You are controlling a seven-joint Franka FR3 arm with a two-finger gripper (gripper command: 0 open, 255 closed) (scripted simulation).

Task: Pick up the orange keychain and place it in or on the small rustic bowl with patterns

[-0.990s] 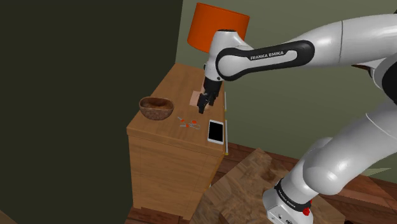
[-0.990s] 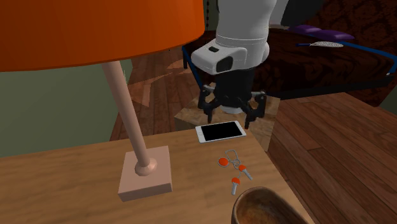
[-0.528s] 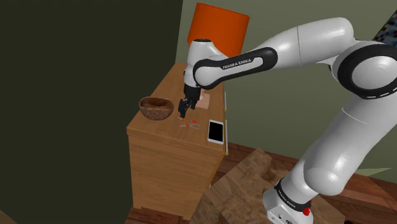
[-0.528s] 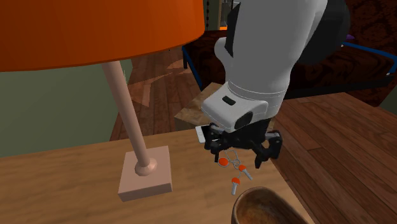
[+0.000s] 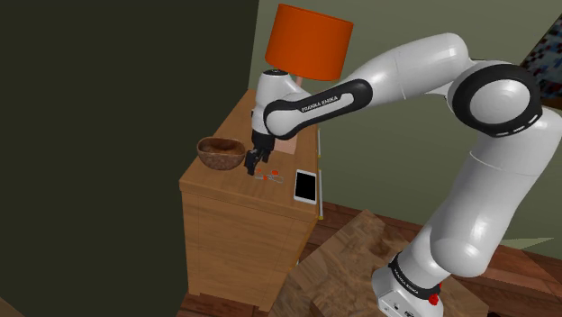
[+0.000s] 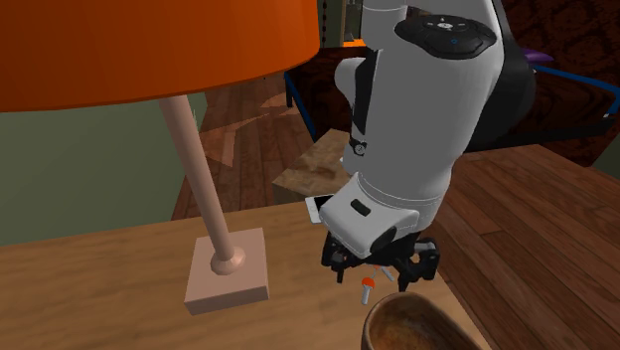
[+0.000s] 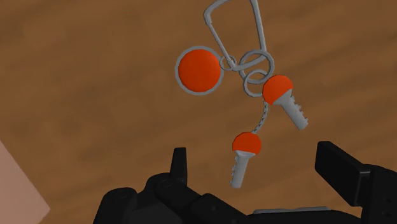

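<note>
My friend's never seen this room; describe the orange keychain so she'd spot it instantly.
On the wooden nightstand under the orange lamp, look between the brown bowl and the phone. The keychain is rings holding an orange disc and two orange-headed keys, spread about as wide as the phone is long.

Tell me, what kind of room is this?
Probably a room in a home, maybe a bedroom: a wooden nightstand holds an orange lamp, a phone and a keychain, above a wood floor.

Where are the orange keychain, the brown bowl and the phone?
Orange keychain with silver rings and two keys point(image 7: 199, 69): wrist view, on its round orange tag.
Brown round bowl point(image 5: 221, 160): shoulder view, on its outer wall.
White flat phone with black screen point(image 5: 306, 186): shoulder view, on its screen.
</note>
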